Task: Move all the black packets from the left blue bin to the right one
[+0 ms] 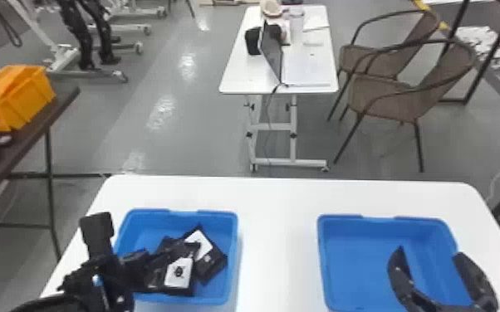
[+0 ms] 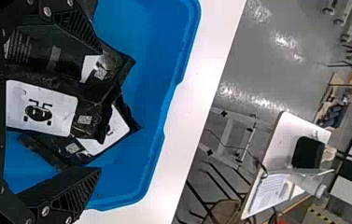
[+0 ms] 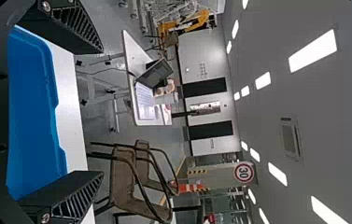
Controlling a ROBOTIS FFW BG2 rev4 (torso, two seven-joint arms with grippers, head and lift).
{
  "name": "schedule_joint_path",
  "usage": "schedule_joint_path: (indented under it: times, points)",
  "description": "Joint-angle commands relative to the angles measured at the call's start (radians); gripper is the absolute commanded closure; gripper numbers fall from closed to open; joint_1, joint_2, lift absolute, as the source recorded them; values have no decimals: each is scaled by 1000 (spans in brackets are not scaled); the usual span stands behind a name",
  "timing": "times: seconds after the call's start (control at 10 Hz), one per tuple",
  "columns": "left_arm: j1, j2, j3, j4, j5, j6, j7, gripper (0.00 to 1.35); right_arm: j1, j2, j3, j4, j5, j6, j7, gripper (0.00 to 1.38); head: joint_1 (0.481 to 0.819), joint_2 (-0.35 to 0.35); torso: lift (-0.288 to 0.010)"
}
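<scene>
Several black packets (image 1: pixel 214 265) lie overlapping in the left blue bin (image 1: pixel 236 249), toward its right side. My left gripper (image 1: pixel 143 262) is low over that bin's left part, beside the packets. In the left wrist view, the left gripper (image 2: pixel 100 110) stands open, with a white-labelled packet (image 2: pixel 89 119) between and beyond its spread fingers; the upper finger overlaps part of the pile. My right gripper (image 1: pixel 430 253) is parked open above the right blue bin (image 1: pixel 322 257), with nothing between its fingers. The right wrist view has the right gripper (image 3: pixel 102 111) above the bin (image 3: pixel 38 112).
Both bins stand on a white table (image 1: pixel 278 232) with a gap between them. Beyond it are a second white table (image 1: pixel 245 74) with a laptop (image 1: pixel 272 54), and brown chairs (image 1: pixel 411 99). Orange boxes (image 1: pixel 29 99) sit on a dark table at the left.
</scene>
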Motion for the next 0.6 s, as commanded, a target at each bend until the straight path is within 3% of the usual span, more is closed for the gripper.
schedule_joint_path:
  times: [0.0, 0.5]
  points:
    - [-63, 21, 4, 70, -7, 65, -31, 144, -10, 1, 13, 7, -8, 1, 0, 84, 695, 113, 0]
    - [-149, 35, 1, 182, 36, 246, -82, 137, -18, 1, 23, 16, -19, 6, 0, 84, 695, 105, 0]
